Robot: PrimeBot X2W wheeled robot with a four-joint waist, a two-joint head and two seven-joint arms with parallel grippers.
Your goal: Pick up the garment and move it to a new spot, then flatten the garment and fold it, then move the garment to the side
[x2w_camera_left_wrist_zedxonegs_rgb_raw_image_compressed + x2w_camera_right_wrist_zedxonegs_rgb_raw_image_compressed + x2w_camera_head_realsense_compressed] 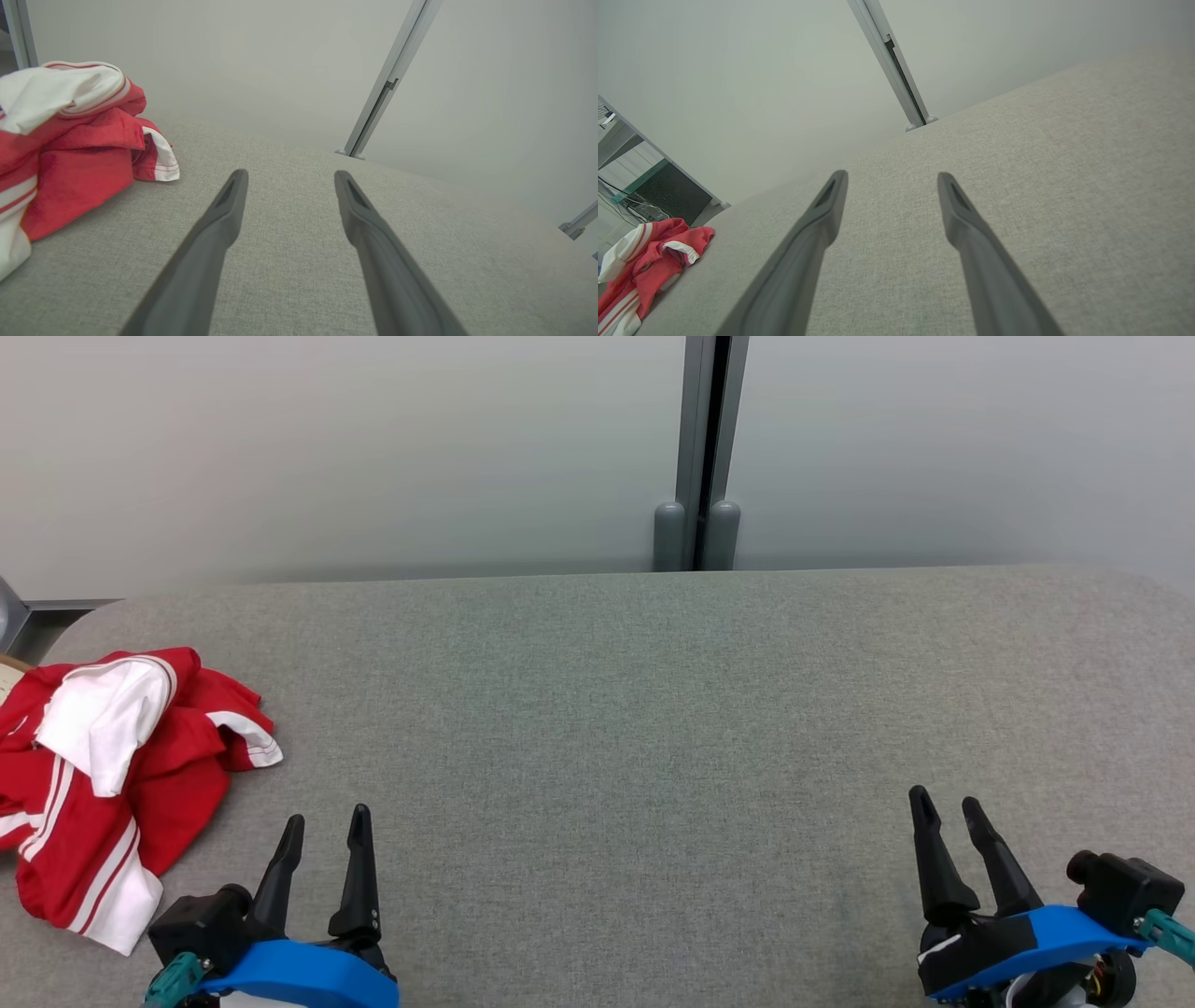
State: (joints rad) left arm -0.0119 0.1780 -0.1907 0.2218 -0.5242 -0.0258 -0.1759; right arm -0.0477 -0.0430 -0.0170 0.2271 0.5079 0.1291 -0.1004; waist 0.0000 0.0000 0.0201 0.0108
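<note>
The garment (112, 784) is a crumpled red and white piece with striped trim, heaped at the far left of the grey fabric surface (616, 728). It also appears at the left of the left wrist view as the garment (70, 149), and small at the lower left as the garment (644, 261). My left gripper (327, 821) stands open at the lower left, just right of the heap and not touching it. At the lower right my right gripper (945, 800) is open too, with nothing between its fingers.
A pale wall runs behind the surface, with a grey vertical post (700, 457) at its middle. The surface's rounded left corner (84, 616) lies just beyond the garment. Broad bare fabric lies between the two grippers.
</note>
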